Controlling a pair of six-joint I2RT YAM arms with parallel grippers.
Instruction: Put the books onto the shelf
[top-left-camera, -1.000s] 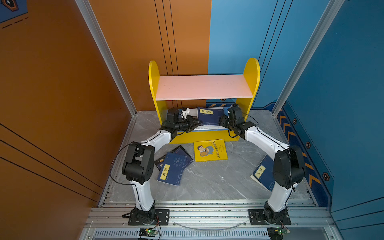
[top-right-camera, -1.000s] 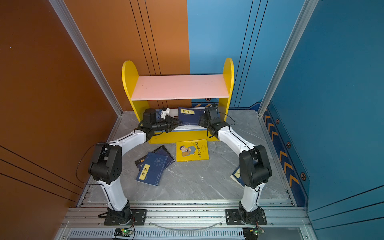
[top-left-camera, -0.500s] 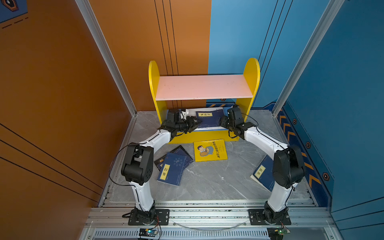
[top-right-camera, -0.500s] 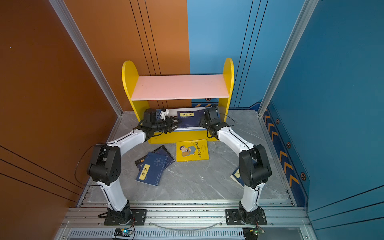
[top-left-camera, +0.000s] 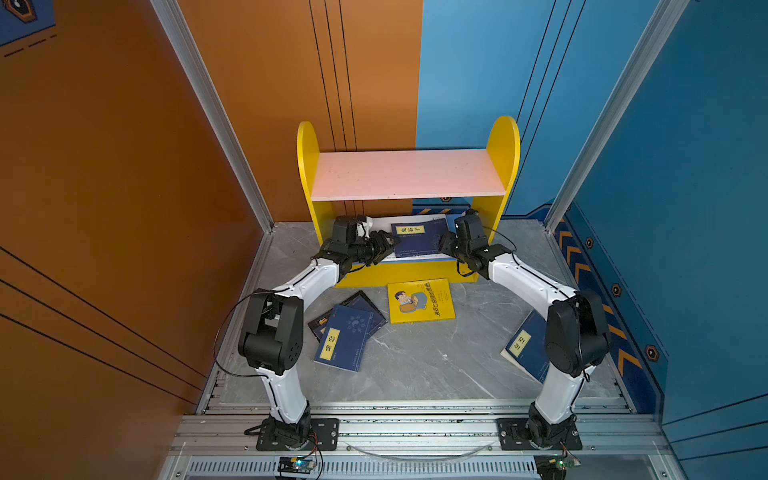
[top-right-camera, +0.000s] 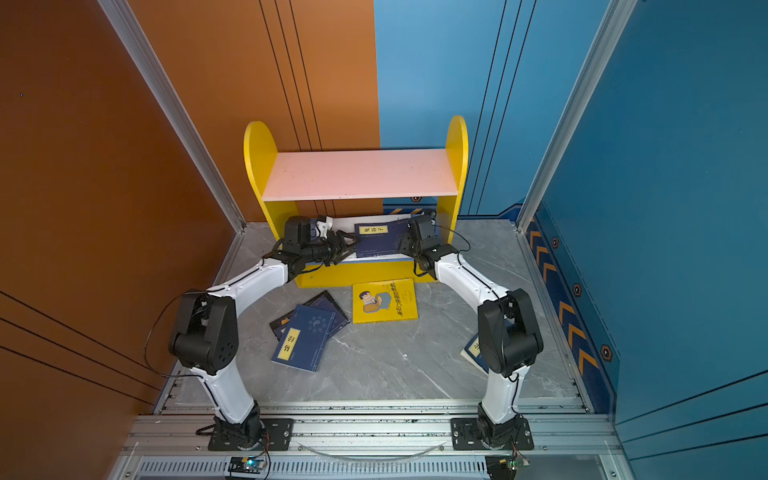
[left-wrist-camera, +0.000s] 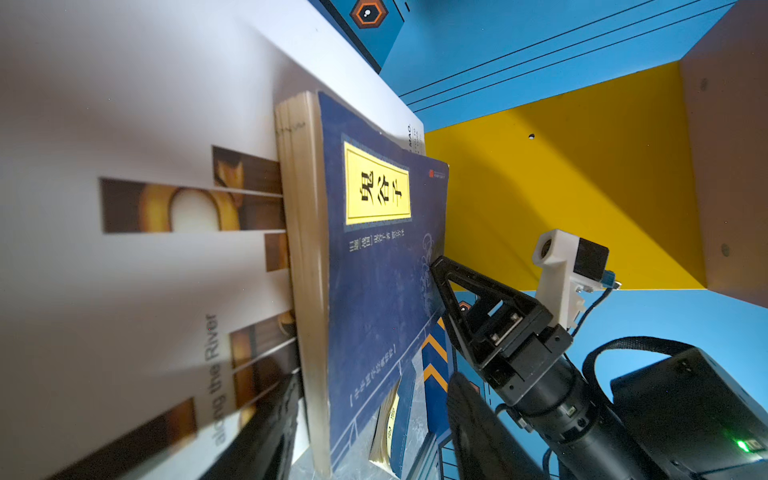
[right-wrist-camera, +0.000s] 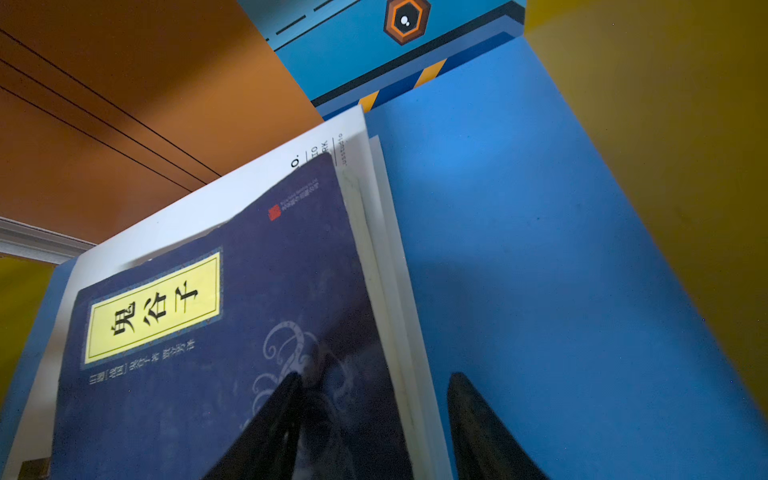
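Note:
The shelf (top-left-camera: 407, 174) stands at the back, and both grippers reach in under its pink board. On the blue lower board (right-wrist-camera: 540, 249) a white book with brown blocks (left-wrist-camera: 145, 124) lies flat, and a navy book with a yellow label (top-left-camera: 419, 239) rests on it. My left gripper (top-left-camera: 388, 243) is open at that navy book's left edge, its fingers (left-wrist-camera: 270, 424) apart from the pages. My right gripper (top-left-camera: 446, 243) is open at the right edge, with one finger (right-wrist-camera: 270, 415) over the navy cover and its mate beside the stack.
On the grey floor in front lie a yellow book with a cartoon man (top-left-camera: 419, 300), a navy book (top-left-camera: 343, 338) overlapping a black book (top-left-camera: 328, 320), and another navy book (top-left-camera: 525, 345) partly behind the right arm. Orange and blue walls close in at both sides.
My left gripper has opened and let go of the navy book, which has settled lower onto the white book. The right gripper has stayed in place.

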